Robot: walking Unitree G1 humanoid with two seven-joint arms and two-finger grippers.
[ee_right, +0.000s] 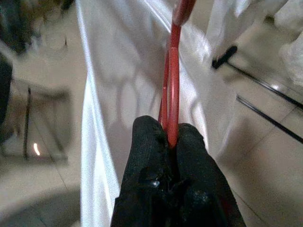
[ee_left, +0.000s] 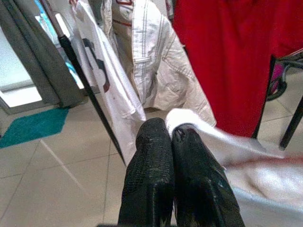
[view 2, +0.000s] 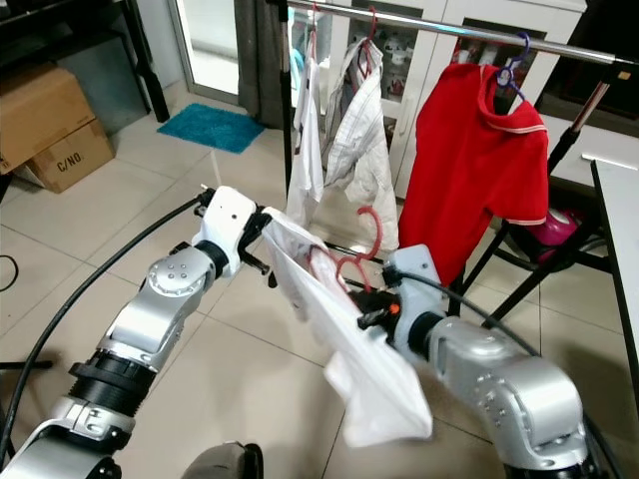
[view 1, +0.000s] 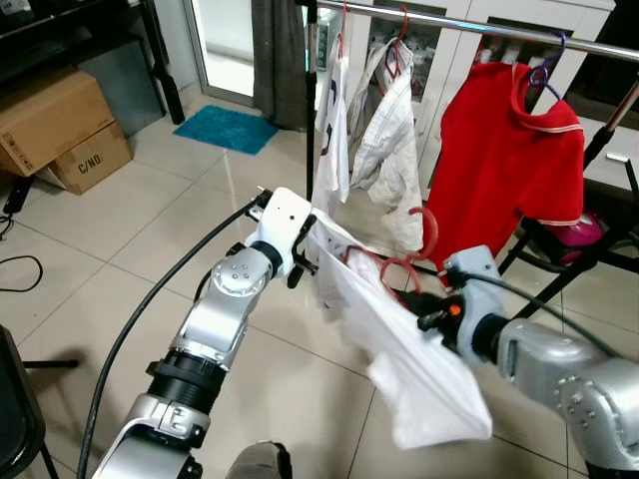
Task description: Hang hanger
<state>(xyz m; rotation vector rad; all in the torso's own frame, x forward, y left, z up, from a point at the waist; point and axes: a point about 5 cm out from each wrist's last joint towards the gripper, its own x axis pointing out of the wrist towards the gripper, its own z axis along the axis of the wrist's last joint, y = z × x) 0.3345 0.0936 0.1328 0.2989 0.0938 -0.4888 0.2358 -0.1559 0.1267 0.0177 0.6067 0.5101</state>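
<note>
A red plastic hanger (view 1: 404, 261) carries a white garment (view 1: 399, 349) that droops between my two arms, in front of the clothes rail (view 1: 479, 30). My right gripper (ee_right: 169, 137) is shut on the hanger's red neck, its hook (view 1: 430, 228) curling upward below the rail. My left gripper (ee_left: 171, 135) is shut on the upper edge of the white garment (ee_left: 246, 156), at the left end of the cloth. The rail sits higher and farther away than the hook.
On the rail hang a white printed shirt (view 1: 332, 130), a white striped shirt (view 1: 389, 140) and a red shirt (view 1: 504, 160) on a blue hanger. Cardboard boxes (view 1: 60, 125) and a teal mat (view 1: 228, 128) lie left. Black rack legs (view 1: 559, 259) cross the floor right.
</note>
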